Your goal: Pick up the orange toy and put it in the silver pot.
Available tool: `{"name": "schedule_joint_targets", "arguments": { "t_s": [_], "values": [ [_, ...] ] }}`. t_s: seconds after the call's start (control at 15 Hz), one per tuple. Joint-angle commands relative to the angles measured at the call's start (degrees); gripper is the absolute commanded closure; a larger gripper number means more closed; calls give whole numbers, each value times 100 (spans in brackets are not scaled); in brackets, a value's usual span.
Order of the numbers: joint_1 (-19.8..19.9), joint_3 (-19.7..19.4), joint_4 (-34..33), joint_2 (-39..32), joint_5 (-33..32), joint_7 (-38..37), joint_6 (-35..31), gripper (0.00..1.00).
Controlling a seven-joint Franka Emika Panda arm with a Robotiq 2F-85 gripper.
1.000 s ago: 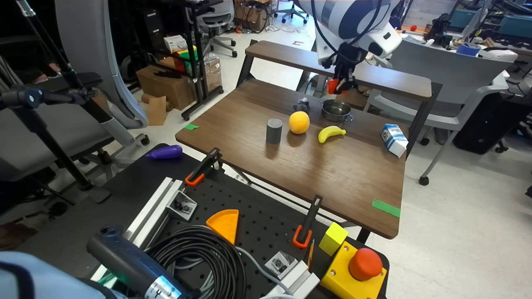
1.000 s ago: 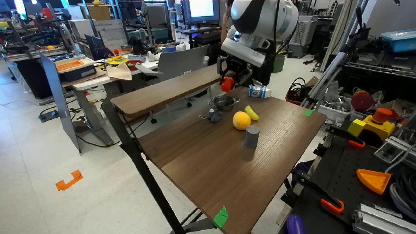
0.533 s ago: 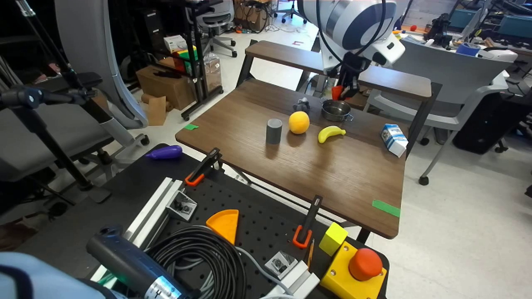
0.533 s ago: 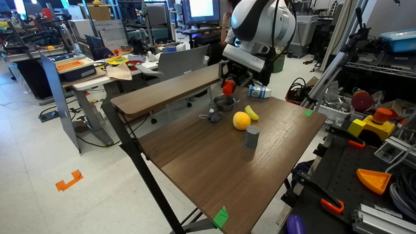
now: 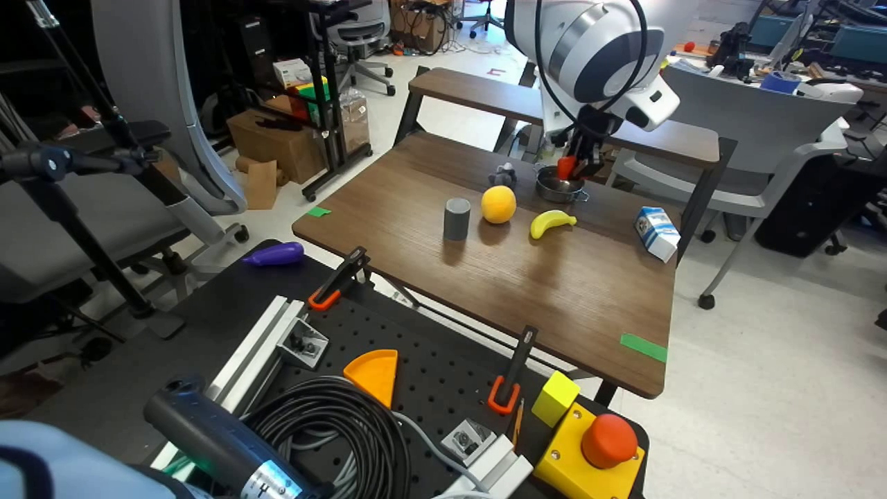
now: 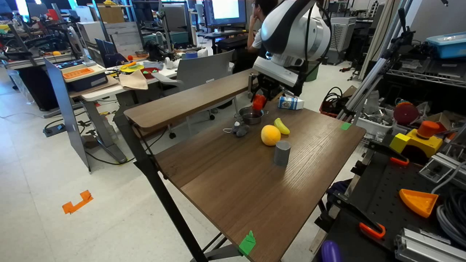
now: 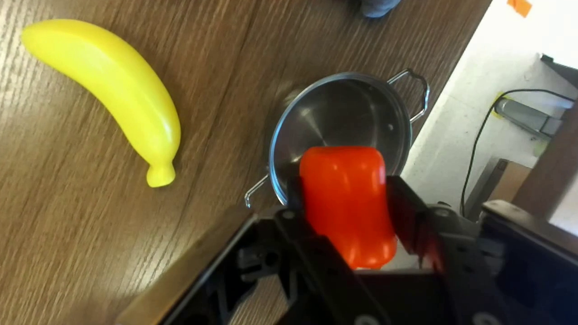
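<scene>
The orange toy (image 7: 347,203) is a chunky, glossy red-orange block held between the two black fingers of my gripper (image 7: 345,194). The toy also shows in both exterior views (image 5: 566,168) (image 6: 259,102), with my gripper (image 6: 261,95) around its upper part. The silver pot (image 7: 334,113) is a round metal pot with two wire handles, standing on the table. It shows in both exterior views (image 5: 560,193) (image 6: 251,117). The toy is low over the pot's rim and covers part of its opening. I cannot tell whether its lower end is below the rim. The pot's visible inside is bare.
Near the pot are a yellow banana (image 5: 552,223), a yellow-orange ball (image 5: 498,204), a grey plush mouse (image 6: 240,129) and a dark grey cylinder (image 5: 457,219). A blue-white carton (image 5: 657,233) lies near the table's edge. A raised shelf (image 6: 189,100) runs behind the pot.
My gripper has moved down with the toy still in it, bringing the toy from above the pot down to about rim height. The pot and other objects have not moved.
</scene>
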State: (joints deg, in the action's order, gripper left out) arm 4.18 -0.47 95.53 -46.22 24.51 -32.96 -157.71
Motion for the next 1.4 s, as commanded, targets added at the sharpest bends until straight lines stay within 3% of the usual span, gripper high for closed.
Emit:
{"name": "schedule_joint_targets", "arguments": {
  "t_s": [0.0,0.87,0.93,1.0,1.2,1.33],
  "values": [
    [86,159,-232,-230,171,259,-226,77],
    [64,226,-513,-539,192,395,-229,77],
    [75,242,-523,-549,221,382,-244,41],
    [57,220,-511,-544,205,377,-231,25],
    [67,233,-481,-557,206,420,-251,5],
    [81,243,-461,-561,211,446,-247,0]
  ]
}}
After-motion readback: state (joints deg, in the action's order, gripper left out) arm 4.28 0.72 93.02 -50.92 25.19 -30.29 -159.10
